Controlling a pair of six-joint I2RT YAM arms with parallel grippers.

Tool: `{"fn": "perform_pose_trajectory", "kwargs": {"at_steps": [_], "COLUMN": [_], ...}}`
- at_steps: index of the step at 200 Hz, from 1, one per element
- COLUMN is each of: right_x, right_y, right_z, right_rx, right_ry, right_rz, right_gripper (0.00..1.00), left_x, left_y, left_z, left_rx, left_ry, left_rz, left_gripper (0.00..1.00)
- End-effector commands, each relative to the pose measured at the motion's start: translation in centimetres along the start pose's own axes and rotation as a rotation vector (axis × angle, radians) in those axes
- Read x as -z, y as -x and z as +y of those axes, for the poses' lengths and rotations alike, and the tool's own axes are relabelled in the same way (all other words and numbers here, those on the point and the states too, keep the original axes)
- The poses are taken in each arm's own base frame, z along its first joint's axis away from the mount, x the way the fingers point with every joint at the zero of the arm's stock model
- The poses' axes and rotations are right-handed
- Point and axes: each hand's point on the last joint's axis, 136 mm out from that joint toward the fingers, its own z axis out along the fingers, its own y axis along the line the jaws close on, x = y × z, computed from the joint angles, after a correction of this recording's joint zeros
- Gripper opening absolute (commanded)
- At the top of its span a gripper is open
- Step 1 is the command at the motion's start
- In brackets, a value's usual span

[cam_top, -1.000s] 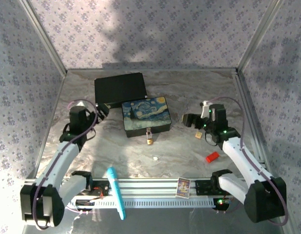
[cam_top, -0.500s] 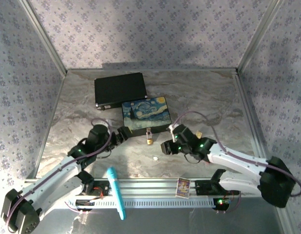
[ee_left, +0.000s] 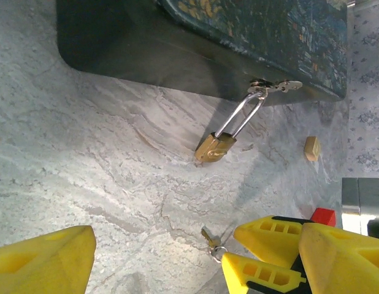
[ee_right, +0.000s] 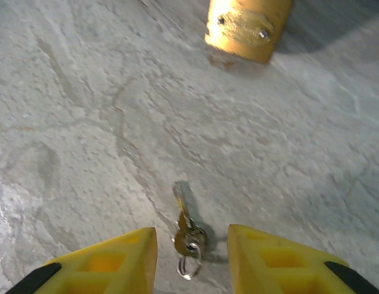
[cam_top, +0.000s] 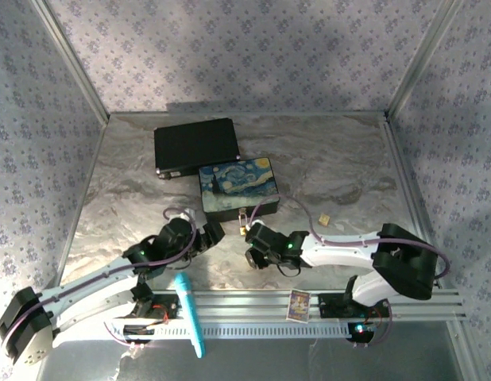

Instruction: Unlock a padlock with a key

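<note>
The small brass padlock (ee_left: 215, 146) lies on the marble table, its silver shackle hooked through the hasp of the painted box (ee_left: 263, 37). It also shows in front of that box (cam_top: 243, 227) from above, and its brass base (ee_right: 246, 27) sits at the top of the right wrist view. The tiny key (ee_right: 188, 229) on a small ring lies flat between the fingertips of my right gripper (ee_right: 192, 260), which is open and low over it. The left wrist view shows the key (ee_left: 210, 238) just off the right gripper's yellow fingers (ee_left: 269, 231). My left gripper (ee_left: 195, 269) is open, short of the padlock.
A black case (cam_top: 195, 145) lies behind the painted box (cam_top: 237, 186). A small tan cube (cam_top: 324, 217) sits to the right, with a red block (ee_left: 323, 215) near it. A teal pen (cam_top: 190, 313) and a card (cam_top: 299, 304) rest on the front rail.
Both arms swung in from the table's sides towards the middle. The right gripper came down over the key; the left gripper closed in on the padlock from the left.
</note>
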Motion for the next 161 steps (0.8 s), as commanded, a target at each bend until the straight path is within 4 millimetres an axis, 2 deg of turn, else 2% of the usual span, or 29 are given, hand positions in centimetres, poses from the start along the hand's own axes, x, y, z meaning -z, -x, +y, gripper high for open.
{"fn": "perform_pose_trajectory", "kwargs": {"at_steps": [1,63,125,146,161], "right_x": [-0.3,-0.9,-1.6,-1.9,-1.8], "right_y": [0.7,-0.3,-2.2,-2.7,-2.7], "right_z": [-0.5,-0.2,-0.4,-0.6,-0.3], "right_rx": [-0.029,-0.008,-0.010,-0.021,-0.028], "right_ry": [-0.058,-0.082,-0.147,-0.160,-0.153], "right_rz": [-0.018,0.015,0.056,0.068,0.053], "right_gripper": [0.34,0.31,0.25,0.18,0.17], "left_x": [0.2,0.1,0.1,0.1,0.0], "left_y": [1.0,0.9,1.0,1.1,1.1], "left_z": [-0.9,0.1,0.4,0.3,0.4], "left_rx": [-0.009,-0.006,0.008,0.013,0.016], "left_ry": [-0.019,0.015,0.022,0.020,0.022], "left_rz": [-0.058,-0.060,-0.068,-0.075,-0.076], "left_gripper": [0.86,0.86,0.87,0.87,0.87]}}
